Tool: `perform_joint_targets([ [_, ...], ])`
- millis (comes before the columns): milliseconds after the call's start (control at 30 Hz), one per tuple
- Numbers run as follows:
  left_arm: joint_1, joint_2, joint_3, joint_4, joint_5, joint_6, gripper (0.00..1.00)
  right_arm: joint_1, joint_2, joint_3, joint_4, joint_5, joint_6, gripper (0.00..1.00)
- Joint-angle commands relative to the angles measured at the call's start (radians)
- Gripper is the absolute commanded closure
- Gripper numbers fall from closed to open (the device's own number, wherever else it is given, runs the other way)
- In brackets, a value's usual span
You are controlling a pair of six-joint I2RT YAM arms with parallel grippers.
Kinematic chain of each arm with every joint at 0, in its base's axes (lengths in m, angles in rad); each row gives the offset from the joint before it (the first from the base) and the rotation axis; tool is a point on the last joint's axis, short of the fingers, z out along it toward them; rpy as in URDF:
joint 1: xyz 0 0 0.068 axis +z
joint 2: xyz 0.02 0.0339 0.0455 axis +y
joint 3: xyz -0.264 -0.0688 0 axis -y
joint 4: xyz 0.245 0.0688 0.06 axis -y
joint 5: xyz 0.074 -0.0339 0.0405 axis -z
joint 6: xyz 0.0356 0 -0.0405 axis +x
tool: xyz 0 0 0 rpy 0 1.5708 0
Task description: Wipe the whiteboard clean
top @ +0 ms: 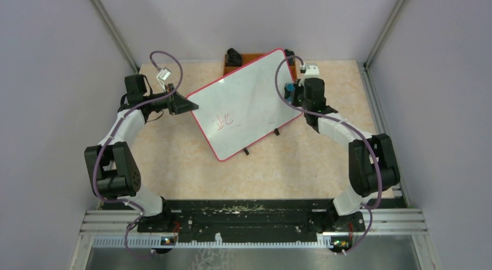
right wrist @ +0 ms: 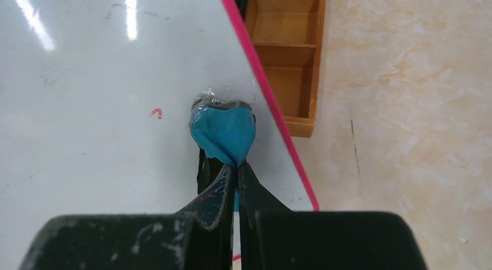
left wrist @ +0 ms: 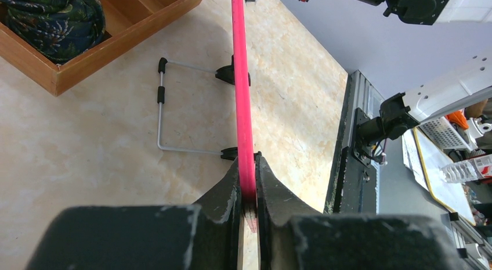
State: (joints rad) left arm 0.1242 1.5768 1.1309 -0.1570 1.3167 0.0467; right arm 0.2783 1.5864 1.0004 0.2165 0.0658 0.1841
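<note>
Whiteboard (top: 249,99) rim inside clenched left pincer (left wrist: 248,168); right pincer (right wrist: 235,168) clenched on blue eraser (right wrist: 223,130) atop board

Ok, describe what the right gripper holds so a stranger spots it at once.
Find the whiteboard mid-table. Near its red rim on the right, the right gripper pinches a small blue lump over the white surface. It is the only blue thing there, with crinkled clear film on top.
</note>
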Motion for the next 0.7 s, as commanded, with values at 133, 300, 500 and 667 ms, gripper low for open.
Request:
perform_joint_targets([
  [133, -0.003, 0.009, 0.02, 0.02, -0.01, 0.074, 1.0, 0.067, 0.0, 0.067, 0.085, -0.074, -0.014, 1.0],
  [300, -0.004, 0.011, 0.022, 0.018, -0.012, 0.075, 1.0, 0.079, 0.032, 0.135, 0.066, -0.075, -0.025, 1.0],
  [500, -0.004, 0.009, 0.024, 0.016, -0.012, 0.078, 1.0, 0.069, 0.102, 0.236, 0.001, -0.007, -0.078, 1.0],
  [667, -0.004, 0.009, 0.026, 0.01, -0.015, 0.083, 1.0, 0.04, 0.116, 0.256, -0.016, 0.039, -0.091, 1.0],
])
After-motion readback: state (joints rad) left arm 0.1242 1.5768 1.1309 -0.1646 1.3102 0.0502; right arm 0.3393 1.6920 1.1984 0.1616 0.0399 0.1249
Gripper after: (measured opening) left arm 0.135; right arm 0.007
